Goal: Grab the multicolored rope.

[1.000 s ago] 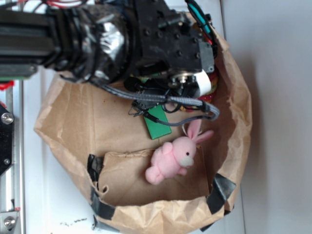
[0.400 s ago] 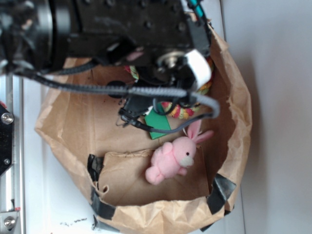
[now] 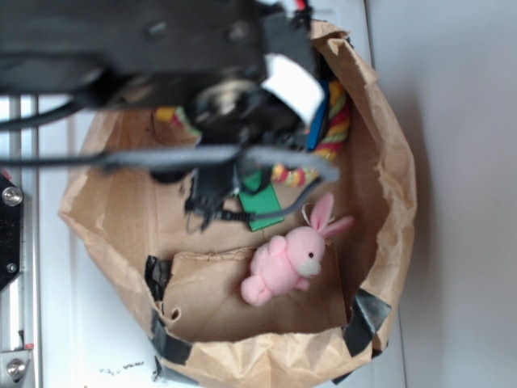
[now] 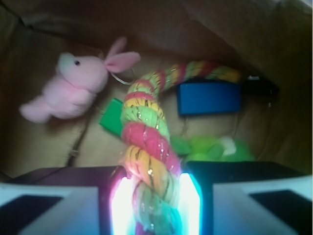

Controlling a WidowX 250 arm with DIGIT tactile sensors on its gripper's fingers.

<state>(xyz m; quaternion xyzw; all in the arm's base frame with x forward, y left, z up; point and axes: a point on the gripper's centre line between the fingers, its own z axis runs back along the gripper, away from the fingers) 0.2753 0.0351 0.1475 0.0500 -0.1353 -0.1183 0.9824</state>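
paper bag (image 3: 388, 210): pink bunny (image 3: 287, 263), multicolored rope (image 4: 146, 147) | claw (image 4: 154, 203) gripping rope

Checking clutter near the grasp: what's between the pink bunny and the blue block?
In the wrist view, the multicolored rope runs up between the pink bunny and the blue block, with a green flat piece near its base.

Place: a robot lab bench is showing here.
Rig: a black robot arm (image 3: 145, 48) is looming over the scene, cables trailing.
Frame: a metal rail with bolts (image 3: 11, 242) is running along the white tabletop (image 3: 452, 202).
Props: a taped paper bag (image 3: 388, 234) is holding toys, a pink bunny (image 3: 287, 263) among them.
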